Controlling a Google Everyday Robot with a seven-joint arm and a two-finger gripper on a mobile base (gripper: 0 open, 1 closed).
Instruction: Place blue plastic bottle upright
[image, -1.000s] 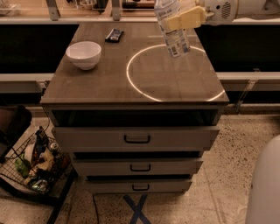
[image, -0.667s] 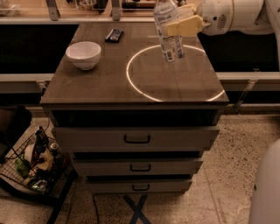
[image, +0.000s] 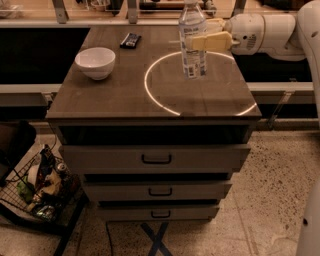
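Note:
The blue plastic bottle (image: 192, 42) is clear with a white cap and a white-and-blue label. It hangs upright above the wooden cabinet top (image: 115, 95), over the bright ring of light. My gripper (image: 202, 37) reaches in from the right, and its yellow fingers (image: 212, 41) sit on either side of the bottle's middle, closed on it.
A white bowl (image: 95, 62) sits at the left of the top. A small dark remote-like object (image: 130, 40) lies at the back. The cabinet has three drawers (image: 156, 159). A wire basket (image: 37, 187) with clutter stands on the floor at the left.
The gripper has moved the bottle left and down, turning it from tilted to upright, with its base still above the cabinet top.

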